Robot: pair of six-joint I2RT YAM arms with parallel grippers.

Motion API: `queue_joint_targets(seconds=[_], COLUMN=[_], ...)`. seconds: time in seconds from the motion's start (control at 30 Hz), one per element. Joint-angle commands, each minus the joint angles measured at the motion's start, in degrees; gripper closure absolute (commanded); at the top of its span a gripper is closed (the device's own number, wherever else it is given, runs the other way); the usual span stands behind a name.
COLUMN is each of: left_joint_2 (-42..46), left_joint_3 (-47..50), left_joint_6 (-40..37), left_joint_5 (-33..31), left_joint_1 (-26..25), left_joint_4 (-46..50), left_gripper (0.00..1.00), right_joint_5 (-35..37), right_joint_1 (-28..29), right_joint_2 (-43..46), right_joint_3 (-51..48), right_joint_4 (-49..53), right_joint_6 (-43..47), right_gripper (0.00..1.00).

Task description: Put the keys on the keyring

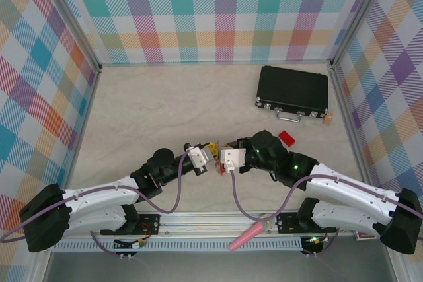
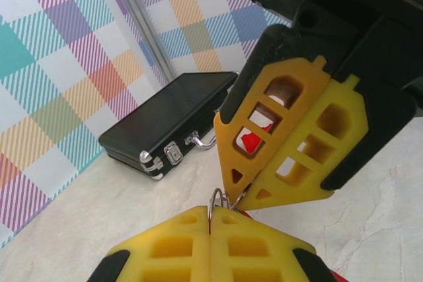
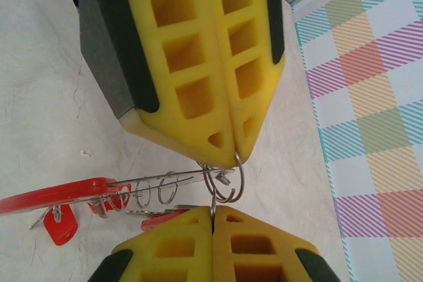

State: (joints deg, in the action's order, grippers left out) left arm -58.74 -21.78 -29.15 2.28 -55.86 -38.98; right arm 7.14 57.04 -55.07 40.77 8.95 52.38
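Note:
My two grippers meet tip to tip well above the table, left gripper [image 1: 210, 154] and right gripper [image 1: 223, 156]. In the right wrist view the keyring [image 3: 165, 177] runs as a thin wire from its red sleeve [image 3: 53, 196] to the left gripper [image 3: 234, 156], which is shut on linked wire loops [image 3: 236, 179] at its end. Small rings hang on the wire. My right gripper [image 3: 213, 217] is shut on a thin loop; a red-headed key [image 3: 162, 217] lies by its finger, another key [image 3: 59, 228] under the sleeve. In the left wrist view the left gripper [image 2: 211, 221] pinches a loop [image 2: 218, 199].
A shut black case [image 1: 293, 90] lies at the back right, also in the left wrist view [image 2: 165, 123]. A flat red piece [image 1: 286, 138] sits on the table beside the right arm. A pink cone [image 1: 250, 236] rests on the front rail. Checked walls enclose three sides.

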Motion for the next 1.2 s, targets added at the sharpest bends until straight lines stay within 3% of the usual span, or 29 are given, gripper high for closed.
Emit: queue_joint_targets(seconds=[0.0,0.57,1.13,1.17], left_joint_2=[1.4,0.8,-5.2,-5.5], left_joint_3=[-0.6,-0.9,-1.9,-2.3], left_joint_6=[1.0,3.3,24.0,24.6], left_joint_5=[-1.5,-1.3,2.7,2.9], left_joint_1=[-0.4,-0.4,-0.4,-0.4], left_joint_4=[-3.0,-2.8,-21.9,-22.3], left_gripper=[1.00,1.00,1.00,1.00], right_joint_5=[0.1,1.4,0.7,0.9], right_joint_1=[0.9,1.2,1.2,1.2], right_joint_2=[0.4,1.5,5.7,6.2], right_joint_3=[-1.2,-2.1,-3.6,-3.5], right_joint_4=[0.4,-2.1,-5.4,-5.3], right_joint_6=[1.0,0.5,-11.2,-12.3], right_gripper=[1.00,1.00,1.00,0.96])
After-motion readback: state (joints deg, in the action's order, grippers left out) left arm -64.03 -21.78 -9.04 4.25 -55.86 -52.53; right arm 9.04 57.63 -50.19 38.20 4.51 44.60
